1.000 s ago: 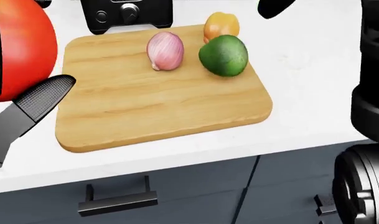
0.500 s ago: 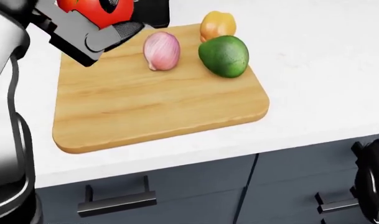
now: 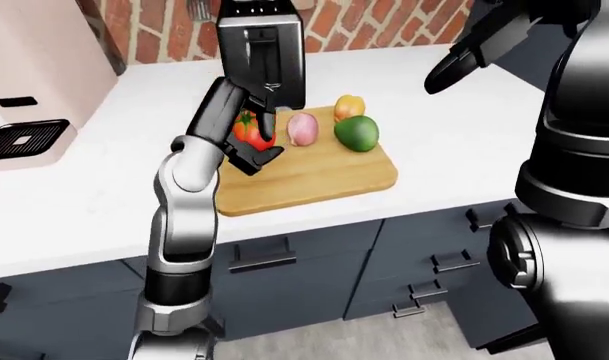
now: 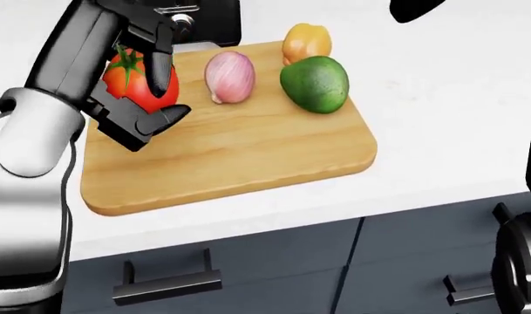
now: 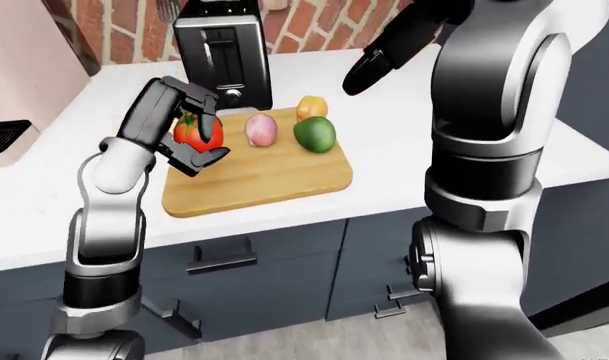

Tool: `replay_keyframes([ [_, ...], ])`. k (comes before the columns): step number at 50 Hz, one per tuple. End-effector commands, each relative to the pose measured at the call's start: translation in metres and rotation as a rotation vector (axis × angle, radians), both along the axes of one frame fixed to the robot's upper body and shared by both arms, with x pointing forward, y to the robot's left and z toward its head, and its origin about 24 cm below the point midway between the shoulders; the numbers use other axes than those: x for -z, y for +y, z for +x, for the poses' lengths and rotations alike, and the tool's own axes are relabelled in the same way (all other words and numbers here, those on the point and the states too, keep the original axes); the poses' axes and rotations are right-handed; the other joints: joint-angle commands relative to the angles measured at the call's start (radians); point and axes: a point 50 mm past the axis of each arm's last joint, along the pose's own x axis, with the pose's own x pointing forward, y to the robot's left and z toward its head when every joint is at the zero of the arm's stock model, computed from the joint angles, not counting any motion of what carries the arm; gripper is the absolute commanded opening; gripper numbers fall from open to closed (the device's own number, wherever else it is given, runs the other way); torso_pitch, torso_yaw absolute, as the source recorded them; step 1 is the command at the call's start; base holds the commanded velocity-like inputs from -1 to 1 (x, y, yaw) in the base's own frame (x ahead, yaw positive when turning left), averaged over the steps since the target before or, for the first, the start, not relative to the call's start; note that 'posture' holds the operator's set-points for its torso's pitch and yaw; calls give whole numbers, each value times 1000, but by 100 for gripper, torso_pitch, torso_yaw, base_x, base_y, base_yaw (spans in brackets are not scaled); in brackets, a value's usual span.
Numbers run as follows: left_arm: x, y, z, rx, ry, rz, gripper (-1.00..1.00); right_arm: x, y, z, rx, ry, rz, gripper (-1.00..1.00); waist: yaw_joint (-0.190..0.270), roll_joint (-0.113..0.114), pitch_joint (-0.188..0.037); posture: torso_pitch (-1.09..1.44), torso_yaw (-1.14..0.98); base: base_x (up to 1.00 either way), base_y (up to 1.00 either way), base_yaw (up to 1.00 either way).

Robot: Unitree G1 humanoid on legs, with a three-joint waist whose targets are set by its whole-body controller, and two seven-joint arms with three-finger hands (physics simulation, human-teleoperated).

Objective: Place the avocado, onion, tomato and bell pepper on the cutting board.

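Resting on the cutting board (image 4: 248,163): onion (image 4: 229,77), avocado (image 4: 315,83), bell pepper (image 4: 306,40); left fingers (image 4: 163,69) grasp tomato (image 4: 134,82).

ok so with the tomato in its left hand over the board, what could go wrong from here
1. The left hand holds the tomato near the cutting board's left edge; released there, the round tomato might roll off onto the counter.
2. The onion lies close beside the tomato, so the fingers could nudge it when they open.
3. The toaster stands just above the hand in the right-eye view; lifting away could clip it.
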Motion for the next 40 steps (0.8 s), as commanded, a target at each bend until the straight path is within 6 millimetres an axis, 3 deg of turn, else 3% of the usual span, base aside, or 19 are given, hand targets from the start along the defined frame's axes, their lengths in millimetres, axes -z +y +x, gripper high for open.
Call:
replay_keyframes([
  [1, -18, -4, -5, 13, -109, 2, -100, -14, 0, -10, 8, -75, -8, 100, -1, 0, -33, 0, 0, 0, 0, 0],
  [9, -10, -6, 7, 5, -84, -11, -100, -13, -1, -9, 9, -72, -14, 100, -1, -1, -36, 0, 0, 0, 0, 0],
  [11, -10, -6, 8, 3, -84, -13, -77, -13, -1, -10, 8, -71, -13, 100, -2, -1, -36, 0, 0, 0, 0, 0],
  [12, -11, -6, 8, 3, -85, -14, -78, -12, -1, -10, 9, -70, -13, 100, -2, 0, -36, 0, 0, 0, 0, 0],
  [13, -11, -6, 8, 1, -85, -17, -62, -11, -1, -10, 9, -69, -14, 100, -2, 0, -36, 0, 0, 0, 0, 0],
  [14, -9, -6, 8, 0, -83, -12, 2, -10, -1, -9, 11, -69, -16, 100, -2, 0, -36, 0, 0, 0, 0, 0],
  [15, -8, -6, 8, 0, -80, -11, 47, -10, -2, -9, 11, -67, -16, 100, -2, 0, -36, 0, 0, 0, 0, 0],
  [16, -8, -6, 9, -2, -78, -11, 84, -9, -2, -9, 13, -65, -16, 100, -2, 0, -36, 0, 0, 0, 0, 0],
  [17, -8, -6, 8, -3, -79, -10, 100, -9, -2, -9, 13, -64, -15, 100, -2, 0, -37, 0, 0, 0, 0, 0],
  [29, -15, -4, 2, -6, -99, -10, 100, -7, -2, -9, 11, -59, -16, 100, -3, 2, -39, 0, 0, 0, 0, 0],
  [33, -29, -2, -8, -7, -134, -17, 100, -6, -2, -8, 11, -57, -16, 100, -4, 2, -38, 0, 0, 0, 0, 0],
  [40, -69, -2, -49, 15, -245, -28, 100, -7, -2, -10, 12, -61, -14, 100, -5, 3, -32, 0, 0, 0, 0, 0],
])
